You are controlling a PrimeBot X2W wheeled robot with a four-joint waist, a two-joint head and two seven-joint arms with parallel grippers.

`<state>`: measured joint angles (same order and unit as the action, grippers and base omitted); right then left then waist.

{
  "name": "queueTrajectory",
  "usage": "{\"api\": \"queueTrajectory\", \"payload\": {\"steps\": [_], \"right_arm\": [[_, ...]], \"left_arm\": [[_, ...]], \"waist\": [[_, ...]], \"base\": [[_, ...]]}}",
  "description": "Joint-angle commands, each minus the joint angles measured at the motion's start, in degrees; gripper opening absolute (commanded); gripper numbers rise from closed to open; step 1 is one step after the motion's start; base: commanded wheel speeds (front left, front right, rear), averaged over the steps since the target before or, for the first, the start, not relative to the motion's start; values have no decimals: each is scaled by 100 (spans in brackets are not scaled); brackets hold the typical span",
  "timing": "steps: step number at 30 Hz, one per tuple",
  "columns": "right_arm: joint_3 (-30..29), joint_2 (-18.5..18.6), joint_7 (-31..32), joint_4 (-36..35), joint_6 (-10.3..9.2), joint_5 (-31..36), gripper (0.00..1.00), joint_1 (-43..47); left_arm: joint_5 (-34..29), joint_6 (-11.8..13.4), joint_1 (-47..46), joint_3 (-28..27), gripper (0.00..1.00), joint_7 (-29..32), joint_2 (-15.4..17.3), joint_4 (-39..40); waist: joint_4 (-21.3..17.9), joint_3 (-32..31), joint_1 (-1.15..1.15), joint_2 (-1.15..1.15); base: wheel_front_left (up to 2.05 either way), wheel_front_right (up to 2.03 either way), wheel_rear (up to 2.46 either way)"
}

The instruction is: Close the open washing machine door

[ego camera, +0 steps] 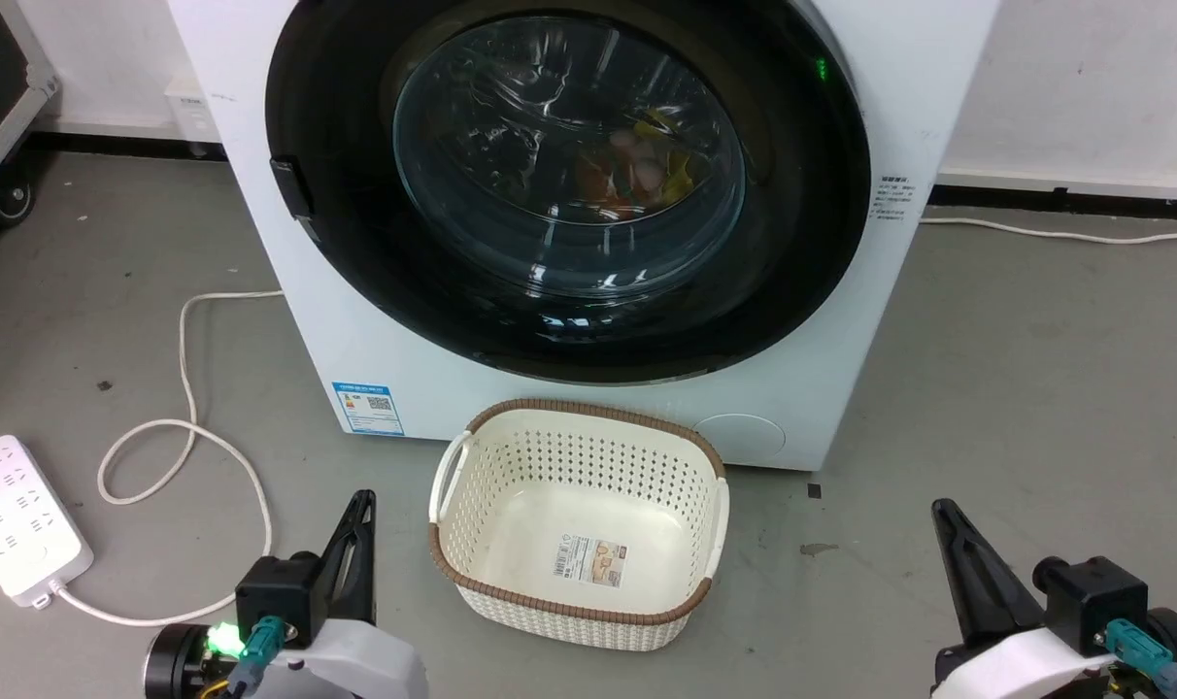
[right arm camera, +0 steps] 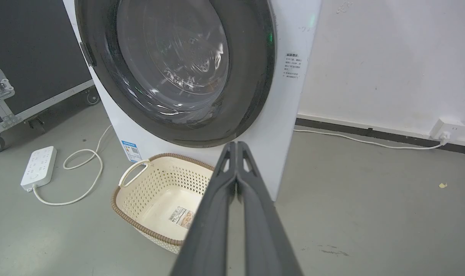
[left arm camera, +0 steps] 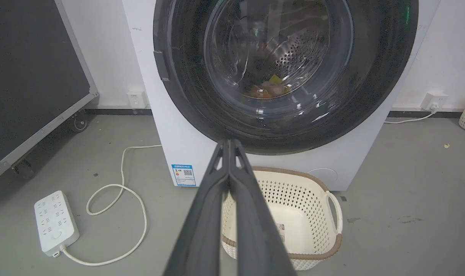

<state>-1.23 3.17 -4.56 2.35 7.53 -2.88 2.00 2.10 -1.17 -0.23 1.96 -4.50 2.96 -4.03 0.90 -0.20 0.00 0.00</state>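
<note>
Washing machine door (ego camera: 569,184) at 12 o'clock, apparently flush on washing machine (ego camera: 346,340); its 9 o'clock latch tab (ego camera: 292,189) nearer left gripper (ego camera: 360,505) than right gripper (ego camera: 946,515); both fingers pressed together, empty.

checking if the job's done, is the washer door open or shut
Shut: the washing machine door lies flat against the washing machine front, no gap showing at its rim.

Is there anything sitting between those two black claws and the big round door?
Only the basket, low in front of the washing machine door. Above it, nothing visible blocks the left gripper or right gripper.
</note>
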Motion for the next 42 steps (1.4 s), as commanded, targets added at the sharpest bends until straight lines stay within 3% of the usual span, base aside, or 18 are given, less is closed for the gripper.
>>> {"api": "queueTrajectory", "payload": {"steps": [1, 42], "right_arm": [[13, -20, 33, -49, -3, 53, 0, -65], [123, -29, 456, -235, -4, 288, 0, -200]], "left_arm": [[-43, 23, 17, -24, 0, 28, -4, 52], [-210, 117, 23, -196, 0, 450, -8, 403]], "waist": [[-2, 0, 0, 0], [-90, 20, 0, 0]], "base": [[0, 0, 0], [0, 0, 0]]}}
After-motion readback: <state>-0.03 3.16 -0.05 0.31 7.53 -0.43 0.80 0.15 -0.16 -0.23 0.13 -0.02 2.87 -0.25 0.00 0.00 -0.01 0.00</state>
